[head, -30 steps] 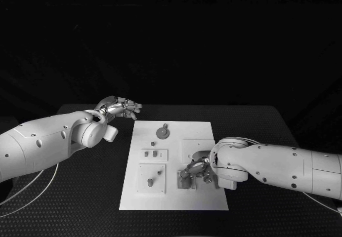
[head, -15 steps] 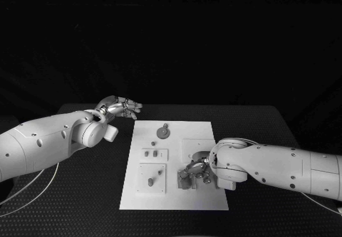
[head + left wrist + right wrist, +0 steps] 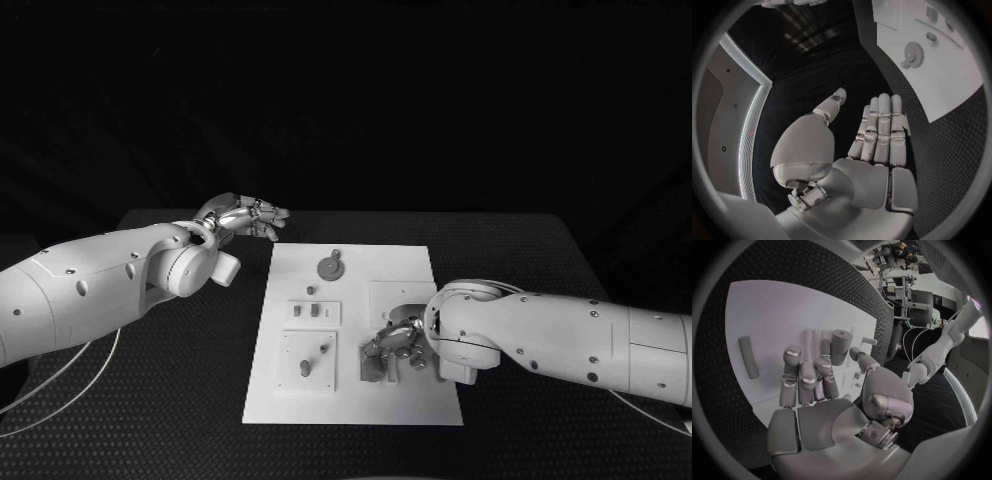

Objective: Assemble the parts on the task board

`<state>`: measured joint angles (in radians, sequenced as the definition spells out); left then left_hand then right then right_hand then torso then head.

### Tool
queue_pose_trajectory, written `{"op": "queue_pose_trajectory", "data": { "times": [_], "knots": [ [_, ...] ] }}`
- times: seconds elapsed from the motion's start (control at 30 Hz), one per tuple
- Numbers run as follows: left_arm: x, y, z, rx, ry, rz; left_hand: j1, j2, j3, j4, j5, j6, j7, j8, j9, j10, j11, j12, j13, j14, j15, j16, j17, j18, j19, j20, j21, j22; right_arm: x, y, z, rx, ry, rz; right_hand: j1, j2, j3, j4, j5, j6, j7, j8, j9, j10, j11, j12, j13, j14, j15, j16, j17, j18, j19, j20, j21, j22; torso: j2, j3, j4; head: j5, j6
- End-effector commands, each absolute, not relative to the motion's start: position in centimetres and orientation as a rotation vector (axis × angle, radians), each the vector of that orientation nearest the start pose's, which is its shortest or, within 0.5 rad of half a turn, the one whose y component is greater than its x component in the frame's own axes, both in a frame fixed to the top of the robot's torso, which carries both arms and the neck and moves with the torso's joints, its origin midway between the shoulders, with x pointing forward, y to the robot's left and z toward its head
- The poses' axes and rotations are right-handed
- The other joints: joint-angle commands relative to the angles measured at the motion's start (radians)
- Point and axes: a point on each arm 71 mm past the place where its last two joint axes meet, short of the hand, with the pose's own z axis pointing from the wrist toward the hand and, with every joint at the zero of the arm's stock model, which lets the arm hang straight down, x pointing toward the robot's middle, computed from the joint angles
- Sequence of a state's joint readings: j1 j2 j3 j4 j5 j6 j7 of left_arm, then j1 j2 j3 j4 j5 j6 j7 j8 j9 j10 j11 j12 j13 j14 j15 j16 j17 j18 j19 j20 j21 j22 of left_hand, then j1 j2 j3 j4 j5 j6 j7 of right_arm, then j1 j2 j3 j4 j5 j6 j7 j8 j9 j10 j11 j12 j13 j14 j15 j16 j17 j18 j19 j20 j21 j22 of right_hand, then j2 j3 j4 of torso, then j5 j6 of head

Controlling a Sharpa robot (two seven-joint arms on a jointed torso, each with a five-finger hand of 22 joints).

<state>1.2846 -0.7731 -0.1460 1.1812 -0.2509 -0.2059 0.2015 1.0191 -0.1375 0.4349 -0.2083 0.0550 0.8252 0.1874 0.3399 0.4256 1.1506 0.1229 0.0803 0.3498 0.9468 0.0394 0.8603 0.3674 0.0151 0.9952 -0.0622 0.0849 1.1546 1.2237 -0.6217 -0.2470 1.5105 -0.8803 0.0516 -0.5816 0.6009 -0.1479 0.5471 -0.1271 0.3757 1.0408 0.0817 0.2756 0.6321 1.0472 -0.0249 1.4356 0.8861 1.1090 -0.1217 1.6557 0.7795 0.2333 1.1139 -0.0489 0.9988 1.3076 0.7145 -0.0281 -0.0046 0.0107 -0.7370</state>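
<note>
The white task board [image 3: 346, 395] lies mid-table. My right hand [image 3: 394, 346] hovers low over its near right part. In the right wrist view my right hand [image 3: 817, 385] pinches a short grey peg [image 3: 840, 344] between thumb and a fingertip, the peg upright against the board [image 3: 767, 315]. From the head view the peg [image 3: 372, 369] shows just under the hand. A grey bar [image 3: 748, 357] lies flat on the board beside the fingers. My left hand [image 3: 247, 217] floats off the board's far left corner, fingers straight and holding nothing [image 3: 879, 135].
A round disc part [image 3: 330, 268] sits at the far middle of the board, also visible as the disc [image 3: 912, 51]. Small pegs [image 3: 304, 311] stand in a raised block on the left, and another part [image 3: 306, 368] lies nearer. Black table [image 3: 173, 380] surrounds the board.
The right hand's fingers have stayed over the near right of the board, and the peg is still under them. The left arm has stayed put.
</note>
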Motion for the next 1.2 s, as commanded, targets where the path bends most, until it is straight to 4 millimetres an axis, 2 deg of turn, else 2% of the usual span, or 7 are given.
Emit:
{"op": "queue_pose_trajectory", "data": {
  "times": [0.03,0.3,0.5,0.83,1.07,1.2],
  "knots": [
    [54.6,27.5,-19.6,-0.927,1.63,-1.164,-0.002,0.006,-0.004,-0.003,-0.004,0.005,-0.002,0.004,-0.001,0.003,-0.005,0.003,0.001,0.0,0.004,-0.004,0.001,0.001,0.0,0.007,-0.004,0.001,43.4,-12.1,-28.5,0.161,2.534,0.493,-0.003,-0.017,0.007,0.016,0.0,-0.001,0.007,-0.007,0.002,-0.005,0.004,-0.007,0.002,-0.007,-0.001,0.006,-0.002,0.029,0.002,-0.008,0.005,0.007,0.0,-0.0003,-0.0001,0.001,0.001],
    [54.5,27.5,-19.6,-0.927,1.631,-1.164,-0.001,0.006,-0.003,-0.003,-0.004,0.005,-0.002,0.004,-0.001,0.003,-0.005,0.003,0.001,0.0,0.004,-0.004,0.002,0.002,0.0,0.006,-0.004,0.001,43.2,-11.9,-28.6,0.149,2.547,0.497,-0.001,-0.025,0.012,0.028,0.0,-0.003,0.008,-0.008,0.003,-0.006,0.005,-0.008,0.004,-0.012,-0.001,0.006,-0.007,0.029,0.001,-0.009,0.005,0.007,0.0,-0.0005,0.0,0.0,0.001],
    [54.5,27.5,-19.6,-0.927,1.631,-1.164,-0.002,0.006,-0.003,-0.003,-0.004,0.005,-0.002,0.004,-0.001,0.003,-0.005,0.003,0.001,0.0,0.004,-0.004,0.002,0.002,0.0,0.007,-0.004,0.001,43.2,-12.0,-28.5,0.134,2.534,0.5,0.007,-0.058,0.027,0.059,-0.001,-0.006,0.009,-0.008,0.007,-0.009,0.006,-0.01,0.008,-0.015,0.0,0.005,-0.008,0.029,0.0,-0.009,0.006,0.007,0.0,-0.0006,0.0003,0.001,0.001],
    [54.5,27.8,-19.6,-0.93,1.629,-1.16,-0.001,0.006,-0.003,-0.003,-0.004,0.005,-0.002,0.004,-0.001,0.003,-0.005,0.003,0.001,0.0,0.004,-0.004,0.002,0.002,0.0,0.006,-0.005,0.002,42.4,-13.7,-28.0,0.038,2.512,0.505,0.06,-0.09,0.033,0.055,-0.003,-0.008,0.008,-0.006,0.014,-0.006,0.005,-0.011,0.012,-0.014,-0.001,0.005,-0.007,0.029,0.003,-0.011,0.011,0.007,-0.001,-0.0005,-0.0014,0.004,0.005],
    [54.5,27.7,-19.6,-0.929,1.629,-1.161,-0.001,0.006,-0.003,-0.004,-0.004,0.005,-0.002,0.004,-0.001,0.003,-0.005,0.003,0.001,0.0,0.004,-0.004,0.002,0.002,0.0,0.006,-0.005,0.002,42.0,-13.8,-27.8,0.006,2.517,0.521,0.097,-0.089,0.022,0.032,-0.004,-0.008,0.009,-0.005,0.019,-0.004,0.006,-0.013,0.014,-0.013,0.0,0.003,-0.008,0.029,0.003,-0.009,0.011,0.005,0.0,0.0001,-0.0016,0.004,0.007],
    [54.5,27.9,-19.6,-0.93,1.627,-1.158,-0.001,0.006,-0.003,-0.004,-0.004,0.005,-0.002,0.004,-0.001,0.003,-0.005,0.003,0.001,0.0,0.004,-0.004,0.003,0.002,0.0,0.006,-0.005,0.002,41.8,-13.4,-27.8,-0.013,2.525,0.53,0.105,-0.084,0.016,0.026,-0.004,-0.006,0.008,-0.003,0.021,-0.002,0.005,-0.013,0.014,-0.011,0.0,0.003,-0.008,0.029,0.003,-0.009,0.012,0.005,0.0,0.001,-0.0016,-0.001,0.012]
  ]
}}
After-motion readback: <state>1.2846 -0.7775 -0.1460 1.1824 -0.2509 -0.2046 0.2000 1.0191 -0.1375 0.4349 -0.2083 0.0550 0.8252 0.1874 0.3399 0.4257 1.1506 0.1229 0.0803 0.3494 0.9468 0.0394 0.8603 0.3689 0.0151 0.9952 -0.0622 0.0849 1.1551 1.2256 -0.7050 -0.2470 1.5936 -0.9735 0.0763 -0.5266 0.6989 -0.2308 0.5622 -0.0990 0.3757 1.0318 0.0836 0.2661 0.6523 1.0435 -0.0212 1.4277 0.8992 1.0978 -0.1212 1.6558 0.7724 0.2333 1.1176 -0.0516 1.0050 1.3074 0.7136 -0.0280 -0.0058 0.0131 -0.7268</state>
